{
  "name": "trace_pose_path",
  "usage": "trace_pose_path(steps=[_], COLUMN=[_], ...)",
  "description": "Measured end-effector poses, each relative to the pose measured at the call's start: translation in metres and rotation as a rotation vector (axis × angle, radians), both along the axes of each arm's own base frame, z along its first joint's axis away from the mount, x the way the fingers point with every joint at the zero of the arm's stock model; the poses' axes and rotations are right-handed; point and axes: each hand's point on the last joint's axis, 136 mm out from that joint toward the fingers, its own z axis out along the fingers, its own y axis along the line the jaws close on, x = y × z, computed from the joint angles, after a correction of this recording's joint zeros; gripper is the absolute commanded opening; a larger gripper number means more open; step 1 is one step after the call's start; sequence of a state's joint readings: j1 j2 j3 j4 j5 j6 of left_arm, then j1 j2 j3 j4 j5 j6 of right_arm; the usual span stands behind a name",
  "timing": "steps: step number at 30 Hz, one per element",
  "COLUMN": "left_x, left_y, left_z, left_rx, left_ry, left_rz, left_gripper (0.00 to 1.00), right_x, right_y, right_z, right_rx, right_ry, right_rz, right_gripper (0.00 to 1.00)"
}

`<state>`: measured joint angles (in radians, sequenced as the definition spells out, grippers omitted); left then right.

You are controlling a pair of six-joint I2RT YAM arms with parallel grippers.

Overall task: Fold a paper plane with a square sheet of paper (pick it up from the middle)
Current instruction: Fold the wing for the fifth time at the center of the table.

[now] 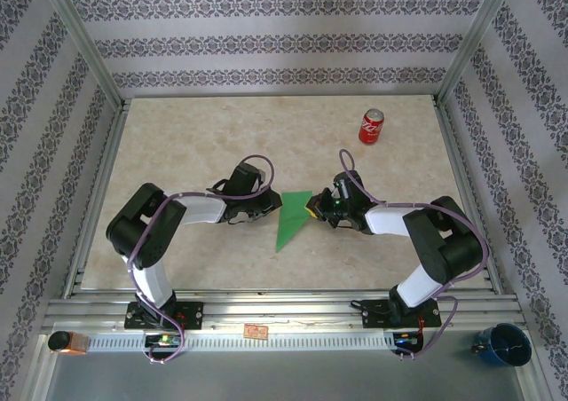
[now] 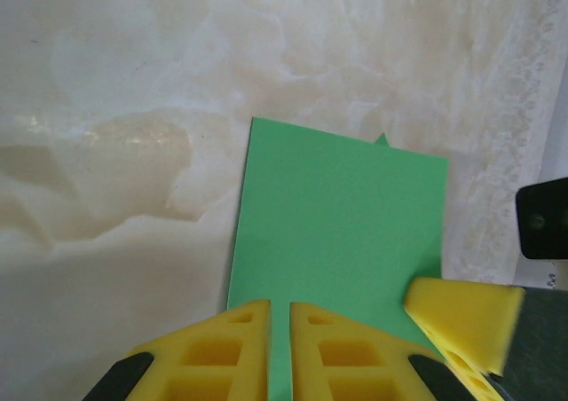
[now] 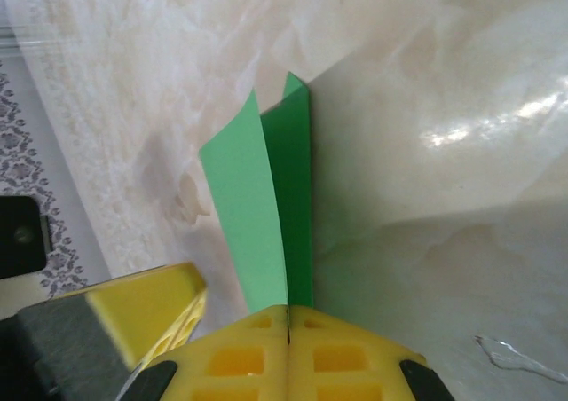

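Observation:
The square sheet of paper (image 1: 293, 216) is bright green and folded into a narrow triangle pointing toward the near edge of the table, between the two arms. My right gripper (image 1: 313, 209) is shut on its right edge. In the right wrist view the two green layers (image 3: 266, 197) run edge-on into the closed yellow jaws (image 3: 288, 317). My left gripper (image 1: 269, 208) is at the sheet's left side. In the left wrist view its yellow fingers (image 2: 280, 330) stand a narrow slit apart over the flat green face (image 2: 342, 232), with nothing between them. The right gripper's finger (image 2: 466, 321) shows beside them.
A red soda can (image 1: 371, 127) stands upright at the back right of the marble-patterned table (image 1: 177, 153). Metal frame rails (image 1: 266, 310) run along the table's edges. A blue cup (image 1: 502, 345) sits off the table at the near right.

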<state>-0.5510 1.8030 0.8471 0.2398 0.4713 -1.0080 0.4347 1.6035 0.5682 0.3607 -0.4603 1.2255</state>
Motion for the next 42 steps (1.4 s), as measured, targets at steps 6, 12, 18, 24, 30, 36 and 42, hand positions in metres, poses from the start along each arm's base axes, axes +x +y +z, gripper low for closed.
trace_pose_path(steps=[6,12,18,24,30,36,42], left_x=[0.0,-0.001,-0.004,-0.005,-0.006,-0.007,-0.007], left_y=[-0.006,-0.011,-0.01,-0.011,-0.012,-0.014,-0.014], left_z=[-0.008,-0.008,-0.017,-0.018,-0.017,-0.017,-0.017], left_rx=[-0.025,-0.046,-0.033,-0.037,-0.029,-0.033,-0.034], left_ry=[0.023,0.025,0.049,0.051,0.05,0.048,0.049], left_rz=[-0.006,-0.02,-0.022,-0.034,-0.055,-0.068,-0.069], left_gripper=[0.13,0.1,0.07,0.07,0.07,0.07,0.07], right_x=[0.005,0.005,0.0,-0.001,-0.002,0.004,0.001], right_y=[0.004,0.006,0.009,0.016,0.0,0.005,0.009], right_z=[0.005,0.004,0.005,0.003,-0.001,0.008,0.003], right_rx=[0.03,0.038,0.051,0.072,0.064,0.099,0.116], right_ry=[-0.028,-0.032,-0.032,-0.026,-0.014,-0.041,-0.023], right_rz=[0.002,0.009,0.061,0.169,0.203,0.271,0.3], right_gripper=[0.04,0.09,0.16,0.22,0.19,0.19,0.18])
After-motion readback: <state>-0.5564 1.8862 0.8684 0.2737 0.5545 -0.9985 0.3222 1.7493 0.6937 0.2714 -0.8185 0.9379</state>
